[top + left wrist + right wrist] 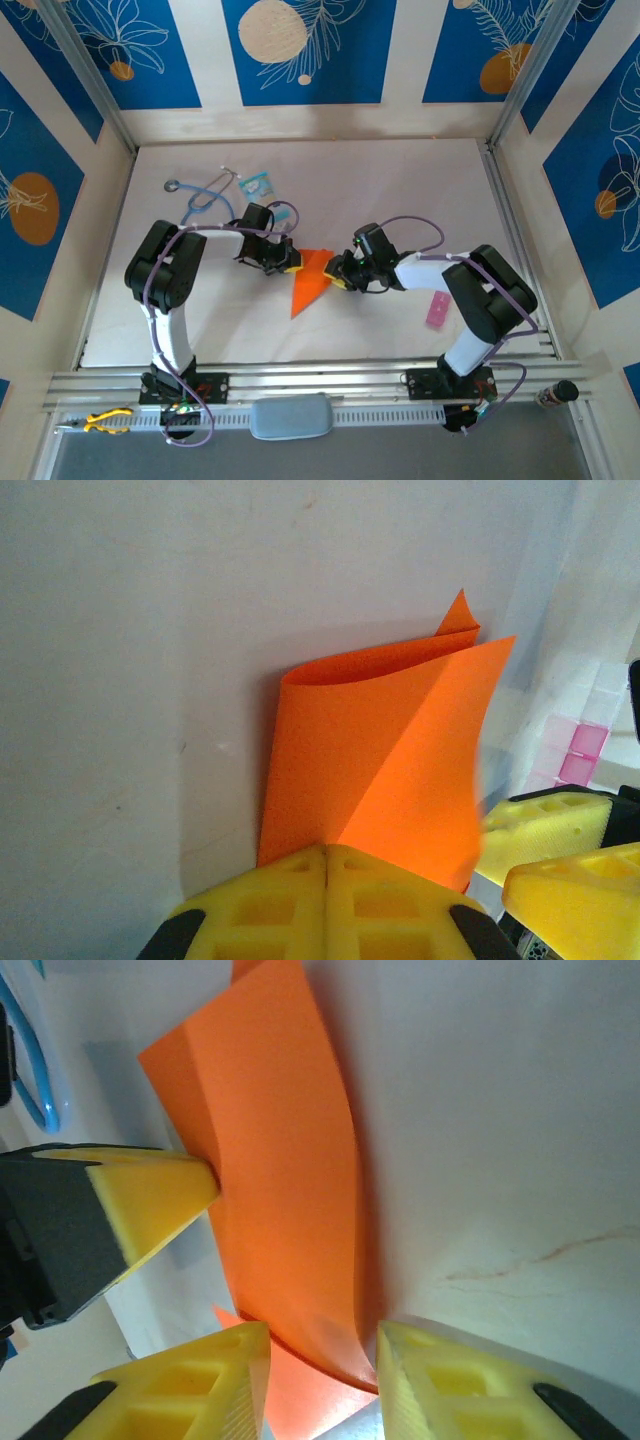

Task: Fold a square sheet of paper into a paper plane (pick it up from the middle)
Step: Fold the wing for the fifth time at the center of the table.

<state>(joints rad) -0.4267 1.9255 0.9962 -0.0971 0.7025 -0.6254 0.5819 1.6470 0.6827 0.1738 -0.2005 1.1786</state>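
The left hand [325, 858], fingers pressed together, pinches the folded orange paper sheet [390, 760] on the white table [400, 180]; the right hand [323, 1345] is spread around its curled edge.

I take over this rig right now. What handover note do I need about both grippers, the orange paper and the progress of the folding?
Left gripper: shut on one edge of the square sheet of paper.
Right gripper: open, with a finger on either side of the sheet's other edge, not clamped.
Paper: between the two grippers over the middle of the table, bent over on itself in a loose curve, not pressed flat.
Done: sheet gripped, folded in half, a corner folded over to a pointed nose.
Left: the remaining folds, for the wings.
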